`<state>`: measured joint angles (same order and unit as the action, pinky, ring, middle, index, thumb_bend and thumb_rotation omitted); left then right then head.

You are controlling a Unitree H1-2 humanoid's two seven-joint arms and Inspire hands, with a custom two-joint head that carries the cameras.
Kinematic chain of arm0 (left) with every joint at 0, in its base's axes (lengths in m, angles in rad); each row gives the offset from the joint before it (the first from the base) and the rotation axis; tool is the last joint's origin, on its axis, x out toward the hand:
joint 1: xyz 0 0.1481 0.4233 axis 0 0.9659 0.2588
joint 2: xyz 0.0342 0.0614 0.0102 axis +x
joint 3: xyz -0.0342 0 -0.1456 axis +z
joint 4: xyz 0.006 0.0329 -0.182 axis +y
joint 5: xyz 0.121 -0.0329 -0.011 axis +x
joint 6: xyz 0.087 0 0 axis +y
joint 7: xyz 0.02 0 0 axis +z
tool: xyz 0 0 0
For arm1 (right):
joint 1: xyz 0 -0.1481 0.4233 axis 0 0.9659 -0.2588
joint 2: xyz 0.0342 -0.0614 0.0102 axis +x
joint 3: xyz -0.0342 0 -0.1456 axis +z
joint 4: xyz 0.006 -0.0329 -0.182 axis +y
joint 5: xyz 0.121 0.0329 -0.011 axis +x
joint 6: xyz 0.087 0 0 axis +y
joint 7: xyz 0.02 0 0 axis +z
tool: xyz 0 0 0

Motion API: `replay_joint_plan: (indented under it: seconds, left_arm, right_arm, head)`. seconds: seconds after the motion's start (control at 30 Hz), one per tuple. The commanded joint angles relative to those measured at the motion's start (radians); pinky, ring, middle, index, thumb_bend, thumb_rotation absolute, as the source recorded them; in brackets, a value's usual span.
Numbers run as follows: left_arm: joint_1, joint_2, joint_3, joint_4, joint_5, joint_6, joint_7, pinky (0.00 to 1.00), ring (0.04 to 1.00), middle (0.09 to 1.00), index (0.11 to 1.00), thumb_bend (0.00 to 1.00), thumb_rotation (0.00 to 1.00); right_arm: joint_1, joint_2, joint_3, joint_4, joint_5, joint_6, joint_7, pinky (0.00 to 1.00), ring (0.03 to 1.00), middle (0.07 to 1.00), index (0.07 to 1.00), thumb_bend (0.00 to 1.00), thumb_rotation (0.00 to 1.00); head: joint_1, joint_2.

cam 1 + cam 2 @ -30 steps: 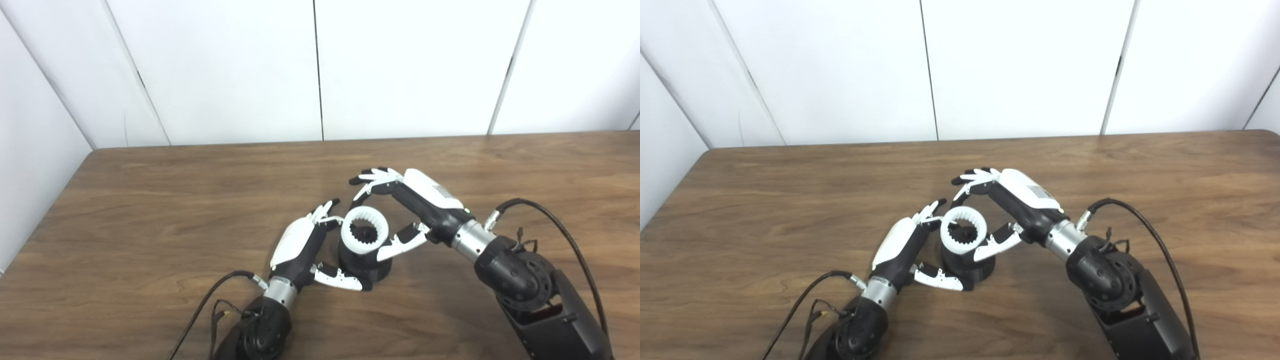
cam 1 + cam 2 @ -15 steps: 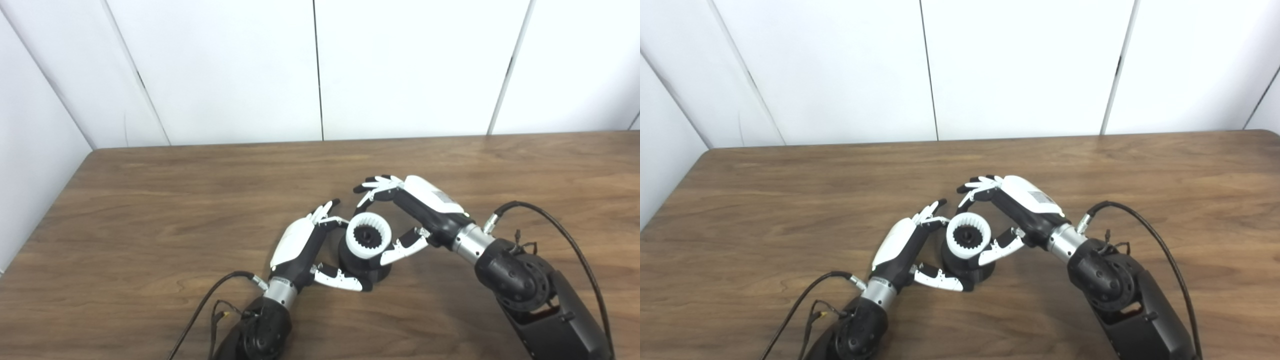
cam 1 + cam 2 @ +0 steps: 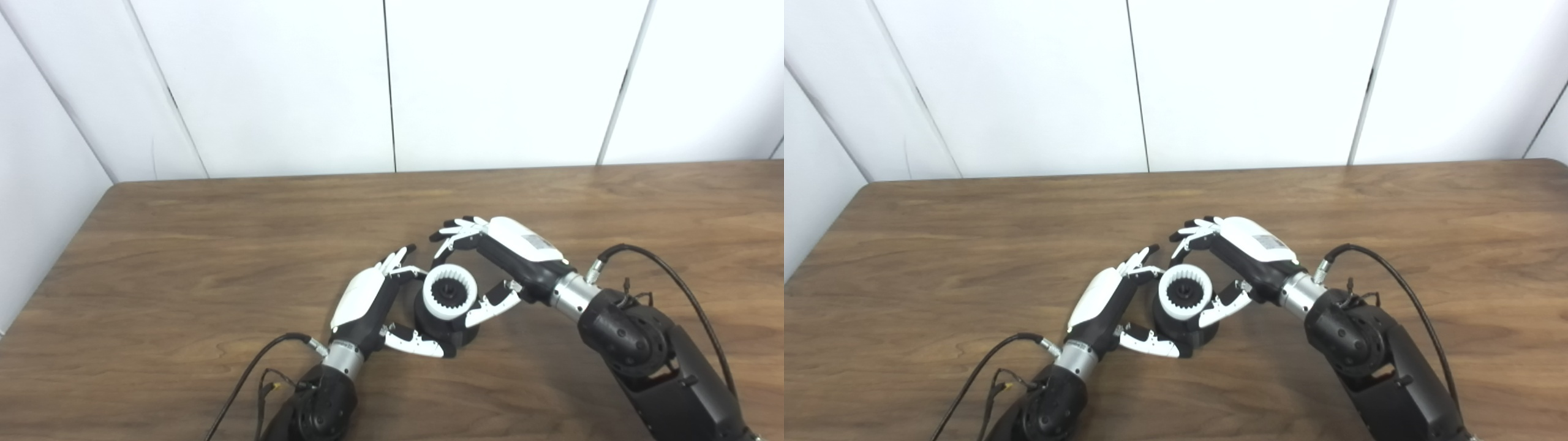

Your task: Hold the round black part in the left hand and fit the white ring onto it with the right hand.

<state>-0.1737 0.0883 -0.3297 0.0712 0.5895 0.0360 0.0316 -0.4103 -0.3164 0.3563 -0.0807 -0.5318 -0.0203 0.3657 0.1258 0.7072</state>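
The round black part [image 3: 454, 331] stands on the wooden table [image 3: 184, 245] a little in front of its middle. My left hand [image 3: 367, 299] wraps it from the left, thumb along its front edge and fingers behind it. The white toothed ring [image 3: 432, 299] sits low over the top of the black part, whose dark toothed hub shows through the ring's hole. My right hand [image 3: 513, 250] reaches in from the right and grips the ring, fingers curled over its far side and thumb against its near right side. How deeply the ring is seated I cannot tell.
White wall panels rise behind the table's far edge. The table's left edge runs diagonally at the picture's left. A black cable [image 3: 245, 380] loops beside my left forearm and another cable [image 3: 692, 288] arches over my right forearm.
My right hand has lowered the white ring from above the black part down onto its top. The left hand and the black part have stayed in place.
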Motion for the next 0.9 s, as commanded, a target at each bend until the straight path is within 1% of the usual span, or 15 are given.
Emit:
replay_joint_plan:
  seconds: [0.0, 0.07, 0.3, 0.57, 0.87]
  left_arm:
    - [-0.012, -0.001, -0.004, -0.025, 0.015, -0.001, -0.002, 1.0, 1.0, 1.0, 0.607, 0.97, 0.27]
    - [-0.011, -0.001, -0.005, -0.026, 0.013, -0.001, -0.002, 1.0, 1.0, 1.0, 0.604, 0.97, 0.27]
    - [-0.009, -0.004, -0.004, -0.022, 0.013, -0.007, 0.006, 1.0, 1.0, 1.0, 0.596, 0.98, 0.27]
    - [-0.008, 0.0, -0.003, -0.031, 0.009, 0.002, -0.001, 1.0, 1.0, 1.0, 0.601, 0.97, 0.27]
    - [-0.008, 0.001, -0.003, -0.037, 0.008, 0.01, -0.002, 1.0, 1.0, 1.0, 0.605, 0.98, 0.26]
  right_arm:
    - [-0.049, 0.012, 0.002, -0.005, -0.008, -0.008, 0.0, 1.0, 0.94, 0.856, 0.48, 0.52, 0.15]
    - [-0.047, 0.015, 0.004, -0.001, -0.011, -0.006, 0.0, 1.0, 0.939, 0.857, 0.48, 0.52, 0.15]
    - [-0.043, 0.026, 0.018, 0.053, -0.031, -0.028, -0.023, 1.0, 0.938, 0.856, 0.48, 0.52, 0.14]
    - [-0.037, 0.015, 0.033, 0.097, -0.048, -0.043, -0.04, 1.0, 0.939, 0.856, 0.481, 0.52, 0.15]
    - [-0.027, 0.002, 0.037, 0.117, -0.051, -0.038, -0.046, 1.0, 0.942, 0.86, 0.481, 0.52, 0.15]
  head:
    - [0.001, 0.0]
    - [0.0, 0.004]
    - [0.003, 0.007]
    - [0.003, 0.008]
    - [0.001, 0.011]
